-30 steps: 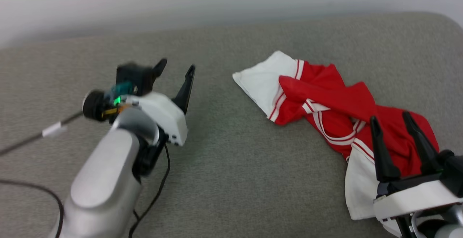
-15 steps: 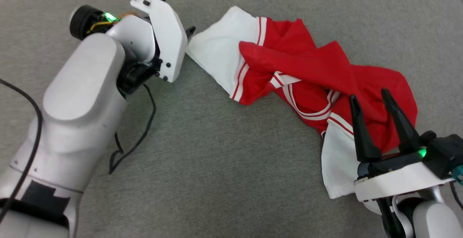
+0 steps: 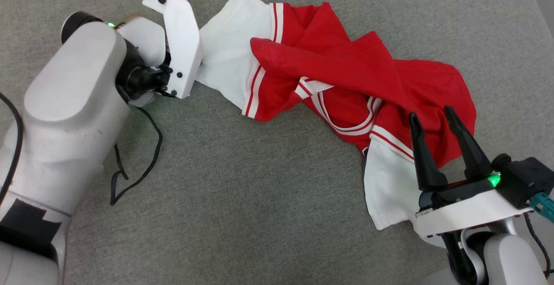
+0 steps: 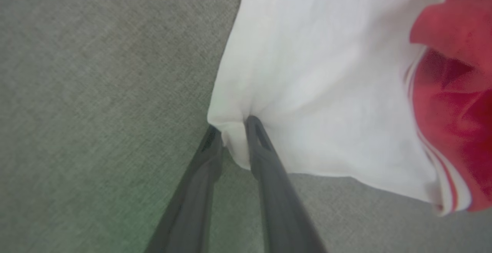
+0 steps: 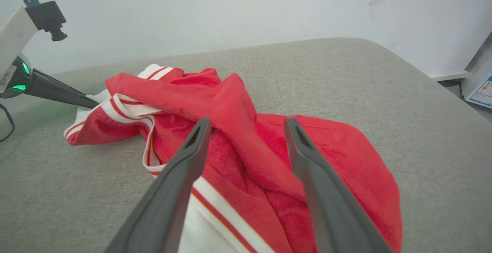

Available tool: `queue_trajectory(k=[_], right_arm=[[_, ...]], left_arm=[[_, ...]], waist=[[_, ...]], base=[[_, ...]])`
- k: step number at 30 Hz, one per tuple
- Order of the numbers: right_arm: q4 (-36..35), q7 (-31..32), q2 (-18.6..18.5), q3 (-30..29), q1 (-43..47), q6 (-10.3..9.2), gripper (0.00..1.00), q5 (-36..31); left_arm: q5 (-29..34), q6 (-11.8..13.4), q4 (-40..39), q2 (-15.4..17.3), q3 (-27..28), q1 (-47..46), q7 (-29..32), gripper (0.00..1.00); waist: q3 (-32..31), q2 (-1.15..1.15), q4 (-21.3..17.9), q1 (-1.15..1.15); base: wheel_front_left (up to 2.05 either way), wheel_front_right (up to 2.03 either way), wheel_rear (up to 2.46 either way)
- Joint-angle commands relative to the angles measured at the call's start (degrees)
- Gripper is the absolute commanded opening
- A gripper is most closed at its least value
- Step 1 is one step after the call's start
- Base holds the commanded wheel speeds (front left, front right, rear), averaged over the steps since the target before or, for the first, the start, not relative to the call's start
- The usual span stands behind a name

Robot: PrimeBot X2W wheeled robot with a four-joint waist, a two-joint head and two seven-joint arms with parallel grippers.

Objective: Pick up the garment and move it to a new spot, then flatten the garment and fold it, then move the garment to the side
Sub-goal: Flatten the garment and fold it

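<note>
- My left hand (image 4: 231, 129) is closed narrow on the garment (image 3: 346, 66). In my left wrist view its two fingers (image 4: 265, 157) stand close together, with the corner of a white sleeve (image 4: 326, 72) pinched between their tips.
- In the head view those fingers are hidden behind the white plate of my left wrist (image 3: 177, 38). The plate sits right against the edge of that same sleeve, toward the upper left of the bench (image 3: 259, 215).
- The garment lies crumpled on the grey, cloth-covered bench, slanting from upper left to lower right in the head view.
- Its red body is twisted and folded over itself in the middle. Red-and-white striped trim shows at the sleeve ends and along a loop of collar.
- A second white sleeve (image 3: 389, 181) lies at the lower right end, just in front of my right wrist.
- My right hand (image 3: 430, 114) is wide, its fingers well apart and gripping nothing. They point over the red body beside the second sleeve, and I cannot tell whether the tips touch the cloth.
- In my right wrist view the red cloth heaps up between and beyond my right fingers. One dark finger of my left hand comes in from the left to the far sleeve.
- A black cable (image 3: 143, 163) loops on the bench beside my left forearm.
- A white wall (image 5: 230, 7) stands behind the bench in the right wrist view.
</note>
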Motion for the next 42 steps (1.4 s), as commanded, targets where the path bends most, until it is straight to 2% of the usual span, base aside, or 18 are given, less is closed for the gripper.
queue_trajectory(k=[1, 9, 14, 16, 17, 25, 28, 32, 36, 37, 38, 39, 40, 42], right_arm=[[0.2, -0.2, 0.1, -0.4, -0.9, -0.03, 1.0, 0.2], [-0.6, 2.3, 0.1, -3.8, 1.1, -0.02, 1.0, -2.2], [-1.9, 5.2, 0.1, -6.7, 3.3, -0.02, 1.0, -3.7], [-2.5, 6.5, 0.1, -7.6, 4.3, -0.02, 1.0, -3.9], [-2.5, 6.5, 0.1, -7.6, 4.3, -0.02, 1.0, -3.9], [-4.4, 11.3, 0.1, -10.7, 8.4, -0.02, 1.0, -4.8], [-4.9, 12.5, 0.1, -11.3, 9.7, -0.03, 1.0, -4.8], [-5.2, 13.6, 0.1, -11.9, 11.5, -0.02, 1.0, -4.5], [-5.5, 14.5, 0.1, -12.2, 13.3, -0.02, 1.0, -4.0], [-5.6, 14.8, 0.1, -12.3, 13.6, -0.02, 1.0, -3.8], [-5.8, 15.0, 0.1, -12.4, 14.1, -0.02, 1.0, -3.7], [-5.9, 15.3, 0.1, -12.5, 14.5, -0.02, 1.0, -3.7], [-6.1, 15.5, 0.1, -12.4, 14.9, -0.02, 1.0, -3.6], [-6.6, 16.0, 0.1, -12.3, 15.4, -0.02, 1.0, -3.6]], left_arm=[[-0.5, -0.3, 2.4, -0.4, -2.7, 5.2, 1.3, 0.0], [1.5, 1.0, -0.3, 1.6, 1.2, 4.1, -14.3, 0.0], [-0.1, 4.1, -4.5, 4.0, 4.6, 10.7, -22.1, 0.0], [-1.3, 6.0, -7.1, 5.3, 6.0, 15.0, -24.2, 0.0], [-1.3, 6.0, -7.1, 5.3, 6.0, 15.0, -24.2, 0.0], [-7.1, 16.4, -20.4, 10.6, 12.3, 37.9, -32.1, 0.0], [-9.2, 20.5, -25.2, 11.3, 14.2, 47.5, -35.0, 0.0], [-11.3, 25.0, -29.8, 10.5, 15.0, 58.4, -37.9, 0.0], [-12.5, 26.9, -31.5, 8.4, 15.0, 64.8, -41.0, 0.0], [-12.5, 27.0, -31.6, 7.6, 15.1, 65.5, -42.1, 0.21], [-12.0, 26.8, -31.7, 7.3, 15.2, 65.9, -43.4, 0.58], [-11.4, 26.5, -31.5, 7.0, 15.0, 65.9, -44.5, 0.88], [-10.7, 26.3, -31.3, 6.6, 15.1, 65.5, -46.1, 1.0], [-8.8, 25.6, -31.1, 6.2, 15.0, 64.3, -48.9, 1.0]], waist=[[-0.2, 0.0, 0.2, 0.0], [-5.4, 0.0, 5.1, 0.0], [-10.4, 0.0, 10.3, 0.0], [-12.3, 0.0, 12.4, 0.0], [-12.3, 0.0, 12.4, 0.0], [-17.9, 0.0, 19.4, 0.0], [-19.5, 0.0, 21.0, 0.0], [-21.8, 0.0, 22.4, 0.0], [-23.6, 0.0, 22.8, 0.0], [-24.1, 0.0, 22.9, 0.0], [-24.5, 0.0, 22.9, 0.0], [-25.1, 0.0, 23.0, 0.0], [-25.5, 0.0, 23.0, 0.0], [-26.4, 0.0, 22.8, 0.0]], base=[[0.0, 0.0, 0.0], [0.0, 0.0, 0.0], [0.0, 0.0, 0.0], [0.0, 0.0, 0.0], [0.0, 0.0, 0.0], [0.0, 0.0, 0.0], [0.0, 0.0, 0.0], [0.0, 0.0, 0.0], [0.0, 0.0, 0.0], [0.0, 0.0, 0.0], [0.0, 0.0, 0.0], [0.0, 0.0, 0.0], [0.0, 0.0, 0.0], [0.0, 0.0, 0.0]])
